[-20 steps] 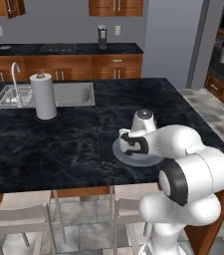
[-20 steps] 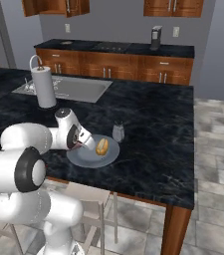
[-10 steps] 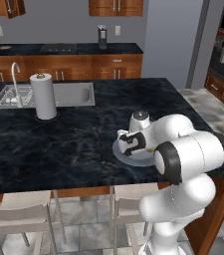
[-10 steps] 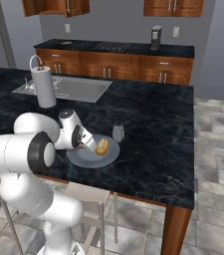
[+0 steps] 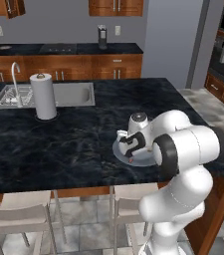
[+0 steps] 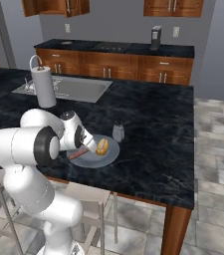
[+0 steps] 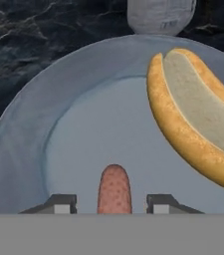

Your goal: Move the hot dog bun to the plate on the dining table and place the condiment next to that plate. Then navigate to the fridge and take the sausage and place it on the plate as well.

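Pincer point(image 7: 113, 203) low over the plate point(image 7: 49, 149) on the counter point(image 6: 153, 129), jaws parted clear of the sausage point(image 7: 114, 189) lying between them, bun point(image 7: 195, 124) alongside, condiment point(image 6: 118, 132) just beside the plate's rim.

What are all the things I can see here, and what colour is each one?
plate: one, pale grey-blue, near the table's front edge.
hot dog bun: one, golden-tan, lying on the plate.
sausage: one, reddish-brown, on the plate, between the claw's fingertips.
condiment: one, glassy grey jar, on the table just beside the plate.
paper-towel roll: one, white, upright by the sink.
sink: one, steel, set into the table.
dining table: one, black marbled top.
claw: one, dark fingertips spread either side of the sausage, not squeezing it.
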You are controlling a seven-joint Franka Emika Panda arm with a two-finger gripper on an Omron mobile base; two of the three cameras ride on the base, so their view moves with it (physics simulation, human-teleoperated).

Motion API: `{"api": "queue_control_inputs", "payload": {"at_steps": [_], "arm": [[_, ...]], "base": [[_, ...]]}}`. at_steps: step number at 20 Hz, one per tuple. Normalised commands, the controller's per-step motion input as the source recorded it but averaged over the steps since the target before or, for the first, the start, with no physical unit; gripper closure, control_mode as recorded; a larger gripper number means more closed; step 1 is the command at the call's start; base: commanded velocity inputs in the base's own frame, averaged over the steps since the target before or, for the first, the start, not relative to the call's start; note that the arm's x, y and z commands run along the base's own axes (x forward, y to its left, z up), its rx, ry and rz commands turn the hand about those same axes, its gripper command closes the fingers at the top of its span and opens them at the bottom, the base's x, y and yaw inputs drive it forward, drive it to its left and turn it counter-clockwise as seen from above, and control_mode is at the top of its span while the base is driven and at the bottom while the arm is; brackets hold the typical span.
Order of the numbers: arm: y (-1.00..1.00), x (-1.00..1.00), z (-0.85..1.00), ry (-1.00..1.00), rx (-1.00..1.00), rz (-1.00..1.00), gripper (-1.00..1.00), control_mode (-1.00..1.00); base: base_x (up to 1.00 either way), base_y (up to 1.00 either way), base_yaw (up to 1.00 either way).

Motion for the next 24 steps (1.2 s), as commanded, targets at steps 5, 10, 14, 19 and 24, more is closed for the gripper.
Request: {"api": "queue_control_inputs", "payload": {"at_steps": [5,10,14,19,24], "arm": [[0.00,-0.01,0.59,-0.07,0.00,-0.03,-1.00,-1.00],[-0.01,-0.69,1.00,-0.02,0.14,0.00,-1.00,-1.00],[-0.20,-0.88,1.00,0.16,0.13,0.00,-1.00,-1.00],[-0.30,-0.90,0.77,0.24,0.01,0.01,-1.00,-1.00],[-0.27,-0.90,0.25,0.22,0.00,0.01,-1.00,-1.00]], "base": [[0.00,0.00,0.00],[0.00,0.00,0.00],[0.00,0.00,0.00],[0.00,0.00,0.00],[0.00,0.00,0.00]]}}
